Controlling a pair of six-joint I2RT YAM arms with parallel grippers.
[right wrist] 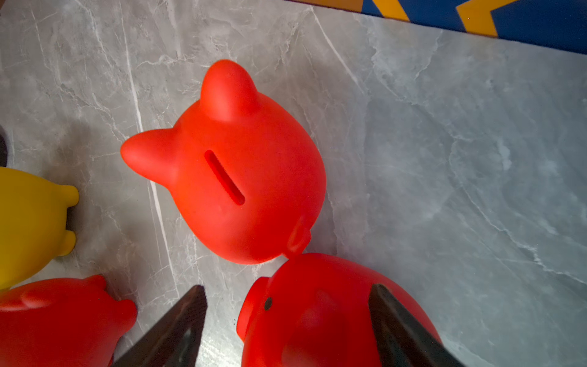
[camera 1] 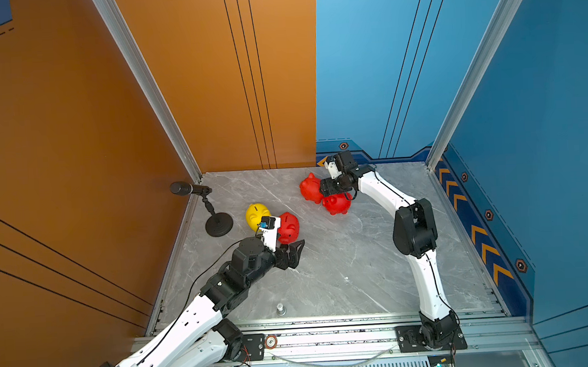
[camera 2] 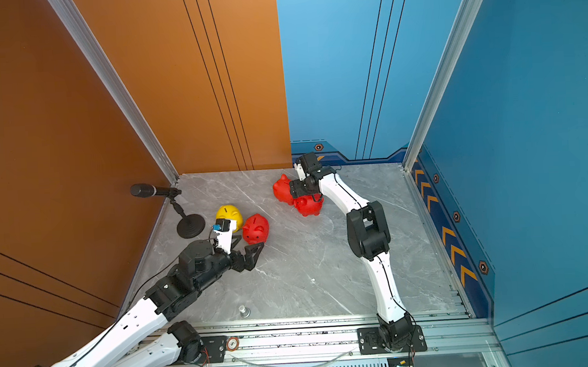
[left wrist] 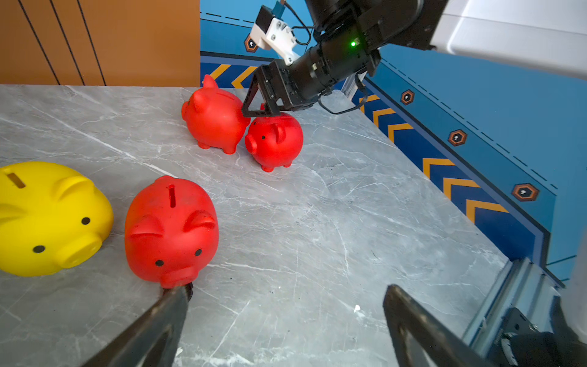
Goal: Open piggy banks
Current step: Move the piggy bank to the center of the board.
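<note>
Four banks stand on the grey marble table (camera 1: 359, 263), all upright on their feet with slots up, and we've got a pincer at each pair.

Our right pincer (right wrist: 287, 289) is down over the straddled red bank (right wrist: 311, 321) with its jaws spread and not clamped. One finger (right wrist: 390, 327) lies across the bank's flank, though we cannot tell whether it truly touches. The other finger (right wrist: 181, 330) stands clear of the snout, with bare table showing in the gap.

Just ahead of those fingertips sits the rear red bank (right wrist: 254, 178). It touches the straddled one, and its ears point away from the pincer.

Over on the other side, our left pincer (left wrist: 286, 290) is high over the table. Its jaws are wide, with only marble between them. One fingertip (left wrist: 171, 305) lines up in view with the snout of the near red bank (left wrist: 171, 228), which faces the pincer head-on. Whether they make contact or stop short, we cannot say.

Just beside that bank, further out on the same finger's side, stands the yellow bank (left wrist: 47, 219). Its snout is also turned towards the pincer.

Beyond the yellow bank, away from the left pincer, a black microphone stand (camera 1: 218, 224) sits at the table's edge. The right pincer's pair of banks is well ahead of the left pincer's tips.
</note>
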